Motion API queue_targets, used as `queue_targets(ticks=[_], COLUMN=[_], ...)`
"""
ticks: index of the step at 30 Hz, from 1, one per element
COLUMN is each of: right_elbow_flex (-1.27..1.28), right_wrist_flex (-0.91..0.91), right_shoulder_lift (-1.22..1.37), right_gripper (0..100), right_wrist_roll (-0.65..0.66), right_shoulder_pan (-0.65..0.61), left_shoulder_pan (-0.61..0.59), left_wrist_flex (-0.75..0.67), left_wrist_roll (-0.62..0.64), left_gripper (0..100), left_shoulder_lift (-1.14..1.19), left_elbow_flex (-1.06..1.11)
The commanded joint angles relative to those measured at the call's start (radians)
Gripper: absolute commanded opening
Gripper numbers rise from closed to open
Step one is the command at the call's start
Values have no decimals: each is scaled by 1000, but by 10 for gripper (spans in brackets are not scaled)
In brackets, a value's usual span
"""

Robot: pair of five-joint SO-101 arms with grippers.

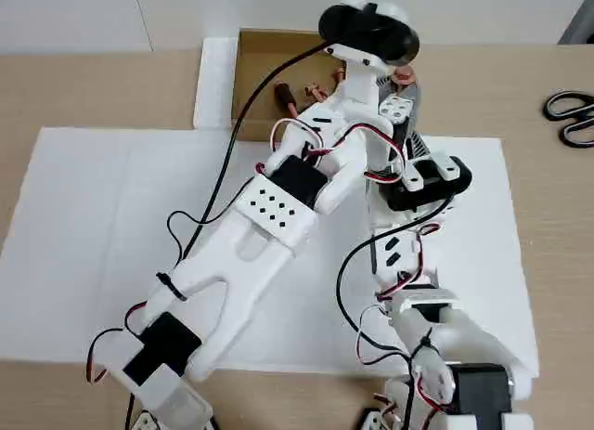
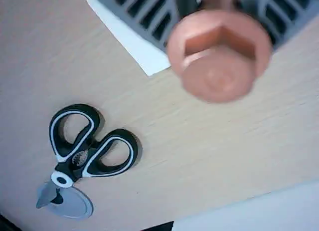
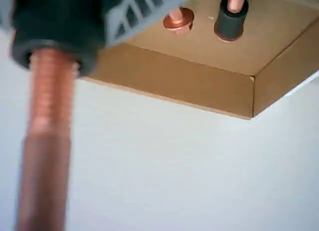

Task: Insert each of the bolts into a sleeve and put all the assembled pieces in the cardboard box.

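the left gripper (image 2: 215, 9) was closed on a copper bolt (image 2: 219, 56), whose hex head faced the wrist camera, near a corner of the white paper (image 2: 134, 44). past that corner lay bare worktop (image 2: 209, 156), with the scissors (image 2: 84, 151) well apart from the bolt. the right gripper (image 3: 84, 21) was clamped on a black sleeve (image 3: 50, 41) with a copper threaded shaft (image 3: 47, 141) running out of it, just outside the near wall of the cardboard box (image 3: 174, 86). inside the box sat a loose bolt head (image 3: 178, 20) and a sleeved piece (image 3: 230, 21). open paper spread along the box's outer edge.
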Motion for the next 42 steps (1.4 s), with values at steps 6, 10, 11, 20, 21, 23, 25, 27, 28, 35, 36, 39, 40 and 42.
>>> queue_targets(ticks=[6,10,11,20,21,23,25,27,28,35,36,39,40,42], right_elbow_flex=[-54,-54,-54,-54,-54,-54,-55,-55,-55,-109,-112,-109,-107,-107], right_wrist_flex=[-35,-35,-35,-35,-35,-35,-35,-35,-35,-33,-33,-33,-33,-31], right_shoulder_lift=[-5,-4,-2,1,-1,-1,1,1,1,1,1,2,2,2], right_gripper=[4,4,4,4,4,4,4,4,4,4,4,3,3,3], right_wrist_roll=[-2,-2,-2,0,0,0,0,0,0,0,6,40,37,37], right_shoulder_pan=[-10,-10,-10,-8,-8,-8,-12,-12,-13,-7,-7,-12,-10,-7], left_shoulder_pan=[11,11,11,-2,-9,-18,-29,-32,-32,-6,-6,-20,-29,-41], left_wrist_flex=[31,60,61,75,72,71,74,77,83,107,106,80,77,72], left_wrist_roll=[8,8,8,5,5,5,5,5,5,6,6,6,5,5], left_gripper=[6,68,94,137,137,137,139,139,140,137,136,86,55,2], left_shoulder_lift=[-60,-61,-61,-98,-115,-155,-189,-215,-224,-176,-172,-167,-169,-169], left_elbow_flex=[-2,-5,-7,-16,-19,-19,-19,-19,-19,-18,-19,-19,-19,-19])
